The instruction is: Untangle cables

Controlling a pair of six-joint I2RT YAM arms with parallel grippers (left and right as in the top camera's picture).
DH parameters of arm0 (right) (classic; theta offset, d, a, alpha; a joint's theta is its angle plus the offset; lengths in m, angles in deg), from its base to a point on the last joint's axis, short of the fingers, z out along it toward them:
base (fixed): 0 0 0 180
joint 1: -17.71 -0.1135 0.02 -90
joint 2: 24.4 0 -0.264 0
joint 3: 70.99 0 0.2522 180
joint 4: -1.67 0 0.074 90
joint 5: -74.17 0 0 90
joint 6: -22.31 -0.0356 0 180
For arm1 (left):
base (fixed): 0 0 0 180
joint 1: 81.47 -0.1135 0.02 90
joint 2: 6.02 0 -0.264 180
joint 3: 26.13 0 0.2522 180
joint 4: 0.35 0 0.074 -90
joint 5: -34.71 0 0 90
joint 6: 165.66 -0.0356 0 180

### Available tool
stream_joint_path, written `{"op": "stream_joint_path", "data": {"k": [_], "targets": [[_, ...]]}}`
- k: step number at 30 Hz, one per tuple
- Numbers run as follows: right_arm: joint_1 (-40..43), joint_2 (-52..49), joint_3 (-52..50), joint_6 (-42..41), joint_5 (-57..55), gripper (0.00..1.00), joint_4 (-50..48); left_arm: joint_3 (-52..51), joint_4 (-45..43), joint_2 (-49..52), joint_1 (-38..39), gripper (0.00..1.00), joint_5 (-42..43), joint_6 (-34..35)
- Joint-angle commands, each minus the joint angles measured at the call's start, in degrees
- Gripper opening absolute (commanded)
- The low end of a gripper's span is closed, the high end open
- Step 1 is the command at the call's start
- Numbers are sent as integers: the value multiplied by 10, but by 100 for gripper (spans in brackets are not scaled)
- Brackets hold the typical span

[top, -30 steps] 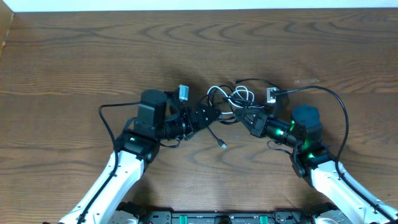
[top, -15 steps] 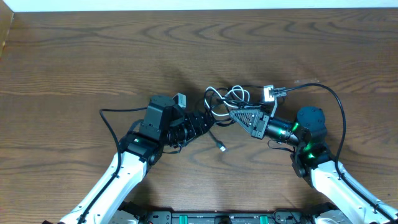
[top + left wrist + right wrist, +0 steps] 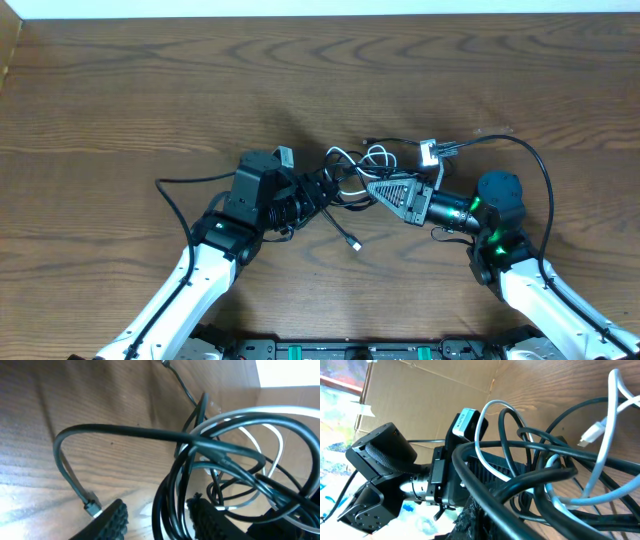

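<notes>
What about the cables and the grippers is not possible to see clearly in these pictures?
- Right wrist view: the cables cover the fingertips of the right gripper; a pinched strand cannot be confirmed.
- Overhead: which strand passes over which in the knot is too small; the left gripper hides part.
- Left wrist view: the loops are cut off by the right and bottom edges.

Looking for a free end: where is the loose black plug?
Overhead view: the plug hangs over the table near its middle, just on the robot's side of the cable bunch.
</notes>
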Motion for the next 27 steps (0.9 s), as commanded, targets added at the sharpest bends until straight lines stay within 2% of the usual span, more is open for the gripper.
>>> {"op": "stream_joint_path", "data": {"k": [1, 7, 10, 14, 18, 22, 27], "targets": [[-9, 1, 2, -22, 7, 1, -5, 6, 0, -1, 9, 42, -12, 21], [-14, 1, 2, -24, 6, 1, -5, 6, 0, -1, 39, 41, -38, 35], [-14, 1, 2, -30, 5, 1, -5, 6, 0, -1, 50, 30, -54, 38], [-14, 1, 2, -10, 2, 1, -4, 6, 3, -1, 50, 10, -69, 38], [-13, 1, 2, 61, -12, 1, 8, 6, 3, -1, 49, 8, -78, 37], [-5, 1, 2, 139, -83, 1, 97, 6, 14, -1, 40, 8, -78, 33], [14, 1, 2, 179, -254, 2, 282, 6, 46, -1, 10, 8, -78, 33]]}}
